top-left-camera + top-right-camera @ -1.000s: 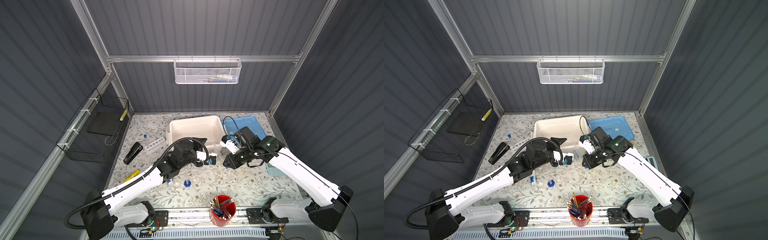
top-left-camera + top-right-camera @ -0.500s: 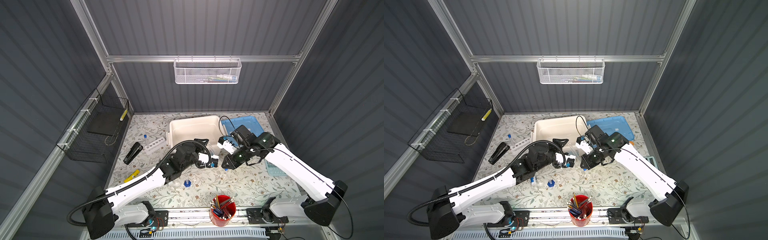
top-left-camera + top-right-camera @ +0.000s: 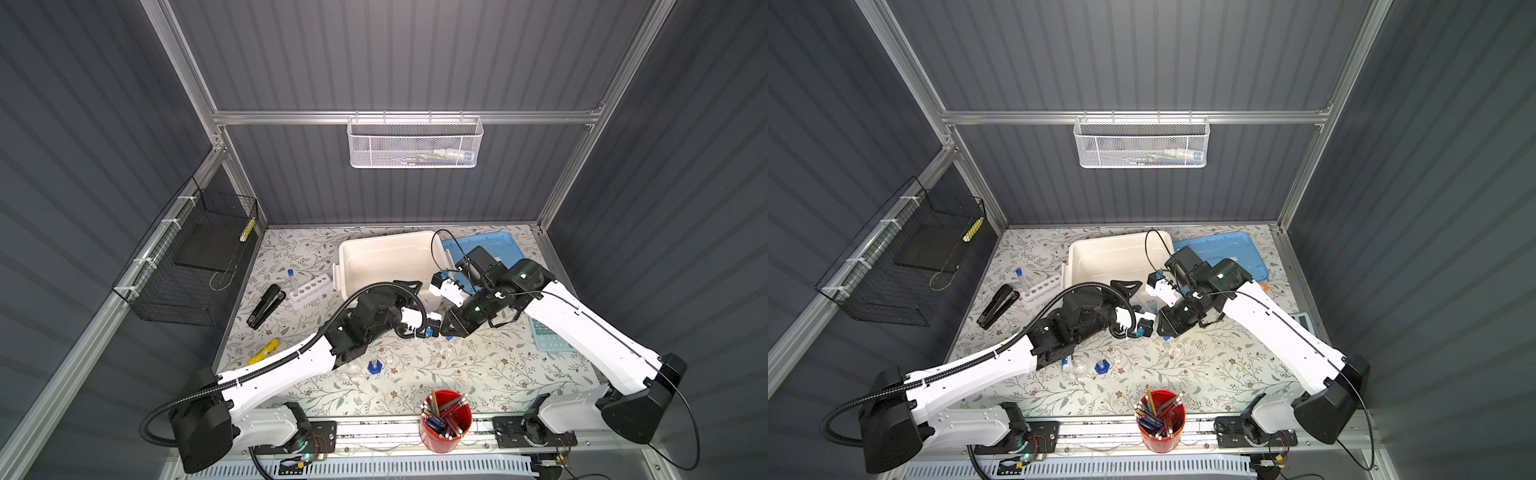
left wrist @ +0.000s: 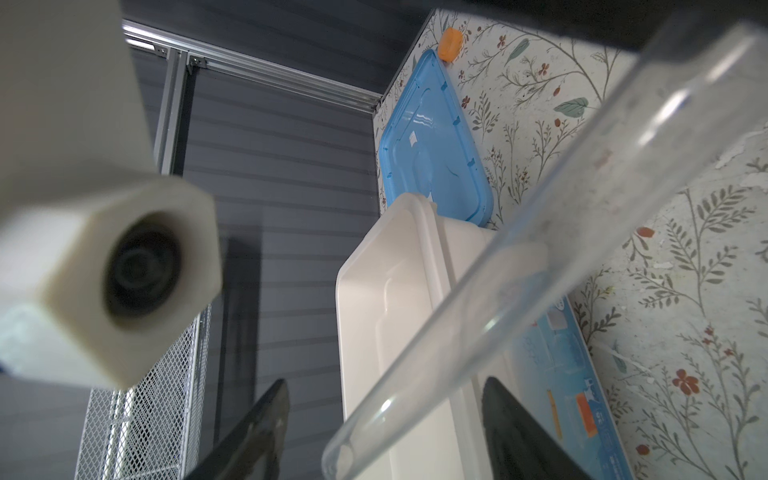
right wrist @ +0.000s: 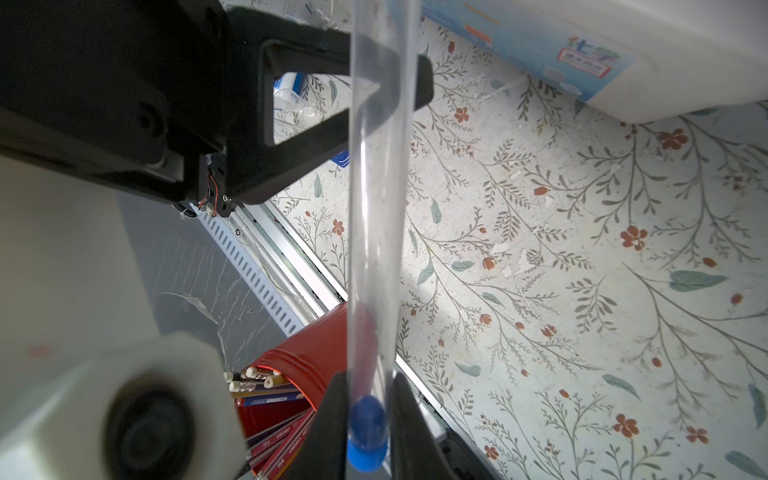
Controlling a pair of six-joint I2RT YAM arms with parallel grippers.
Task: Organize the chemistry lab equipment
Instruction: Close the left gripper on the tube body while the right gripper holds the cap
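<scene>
A long clear tube [image 5: 376, 208] with a blue cap [image 5: 365, 432] is held over the table's middle. My right gripper [image 5: 365, 415] is shut on its capped end. In the left wrist view the tube [image 4: 540, 232] runs between my left gripper's [image 4: 386, 386] black fingers [image 4: 266, 419], with a gap on each side; that gripper is open. In both top views the left gripper [image 3: 432, 328] [image 3: 1144, 328] and right gripper [image 3: 451, 328] [image 3: 1163, 328] nearly meet. A measuring cylinder with a blue foot [image 3: 374, 365] and a round flask [image 3: 355, 368] stand nearer the front.
A white bin [image 3: 390, 262] and a blue lid [image 3: 494, 245] lie behind the grippers. A white tube rack [image 3: 309, 291] holding one capped tube, a black stapler [image 3: 266, 305] and a yellow item [image 3: 264, 351] are at the left. The red pencil cup [image 3: 444, 419] stands at the front edge and the calculator [image 3: 548, 336] at the right.
The two grippers have drawn closer together. The left gripper's jaws have narrowed around the tube's free end. The right gripper keeps its hold on the tube.
</scene>
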